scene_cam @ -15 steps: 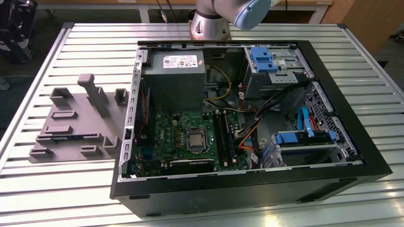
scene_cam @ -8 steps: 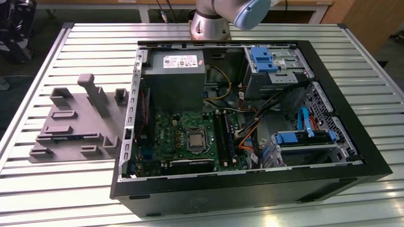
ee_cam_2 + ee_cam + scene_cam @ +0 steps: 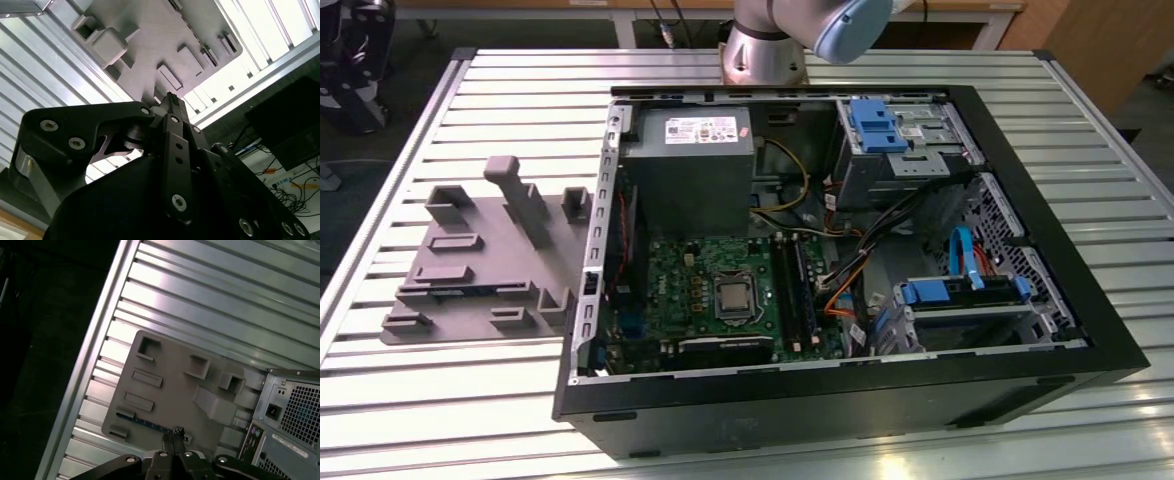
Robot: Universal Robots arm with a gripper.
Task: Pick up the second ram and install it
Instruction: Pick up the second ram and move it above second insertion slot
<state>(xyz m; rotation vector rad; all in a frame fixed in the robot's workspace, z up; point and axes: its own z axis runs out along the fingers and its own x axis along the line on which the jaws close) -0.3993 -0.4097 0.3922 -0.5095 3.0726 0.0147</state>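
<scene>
- gripper (image 3: 174, 432) tips pressed together, holding nothing, hovering over the grey moulded plastic fixture plate (image 3: 170, 390) on the slatted aluminium table (image 3: 200, 300).
- thin, blue-green circuit-board second ram (image 3: 141, 420) stands on edge in a slot of that plate, outside the open black computer case (image 3: 854, 400).
- a clean pick probably needs parted jaws, squared across the stick's flat faces, near its middle.

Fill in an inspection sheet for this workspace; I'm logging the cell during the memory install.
Surface: slatted metal table carrying the open computer case.
Job's things: second ram sits in the grey fixture tray, not gripped.
Clutter: nothing seen.
Grippers: claw shut and empty, above the tray.
Cables: wire bundles inside the case.
Surroundings: dark floor beside the table.
</scene>
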